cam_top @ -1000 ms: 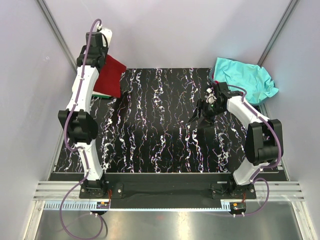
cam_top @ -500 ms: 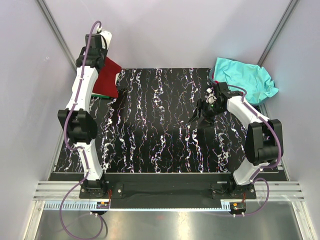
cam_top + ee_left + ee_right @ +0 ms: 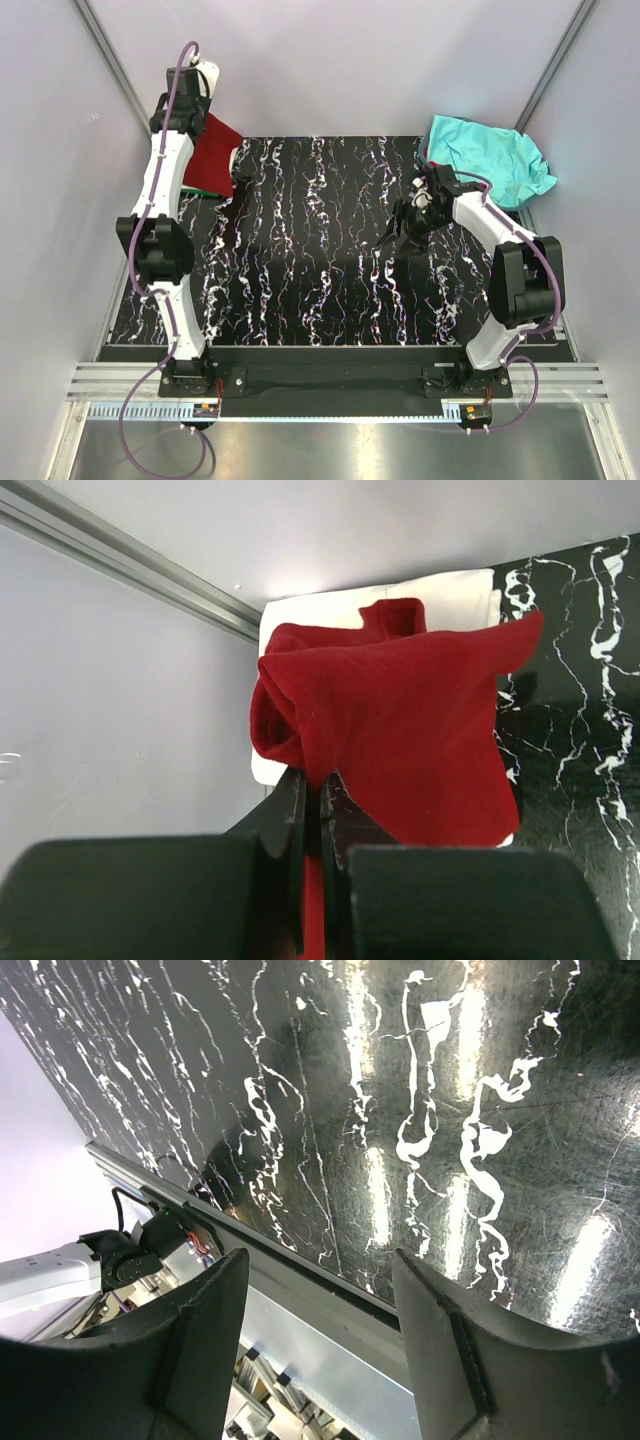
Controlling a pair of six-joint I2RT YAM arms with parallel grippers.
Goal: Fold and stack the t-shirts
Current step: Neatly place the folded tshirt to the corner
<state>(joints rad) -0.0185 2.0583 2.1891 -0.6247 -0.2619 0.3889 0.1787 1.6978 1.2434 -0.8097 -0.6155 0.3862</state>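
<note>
The left jaws pinch the red shirt (image 3: 400,710), which hangs bunched over the white shirt (image 3: 440,592) at the worktop's far-left corner — a plain drop, I judge. The right jaws gape empty — the turquoise shirt (image 3: 490,160) lies just beyond, far-right corner.

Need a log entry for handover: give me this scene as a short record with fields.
left gripper: shut on the dark red t-shirt, far-left corner
dark red t-shirt: bunched, partly covering the white folded shirt
right gripper: open, empty, above the marbled mat
turquoise t-shirt: crumpled, unfolded, far-right corner
</note>
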